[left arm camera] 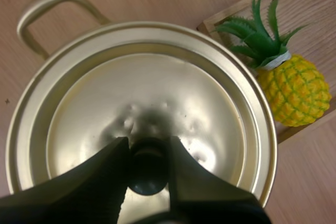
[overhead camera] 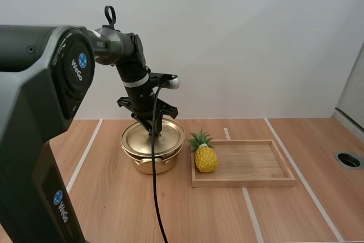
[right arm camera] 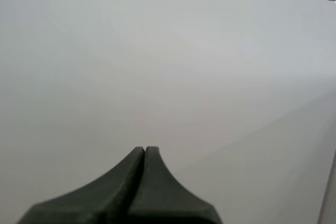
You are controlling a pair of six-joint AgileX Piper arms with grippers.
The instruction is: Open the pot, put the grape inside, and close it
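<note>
Pinched the dark knob [left arm camera: 147, 179] between the left gripper's [left arm camera: 148, 153] fingertips, squarely over the middle of the golden lid [left arm camera: 157, 93]. Found that lid tilted, with a gap between it and the pot [overhead camera: 151, 163], which stood on the table [overhead camera: 199, 214]. Found a toy pineapple [left arm camera: 294, 90] just beside the pot, inside the wooden tray [overhead camera: 250, 166] at the end nearest it. Held the right gripper [right arm camera: 144, 150] pressed together as one wedge, with nothing between its fingers.

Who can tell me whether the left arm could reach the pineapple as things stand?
Probably, but not at once: the left gripper pinches the knob of the lid. The pineapple sits close beside the pot, in a corner of the tray, with nothing over it.
</note>
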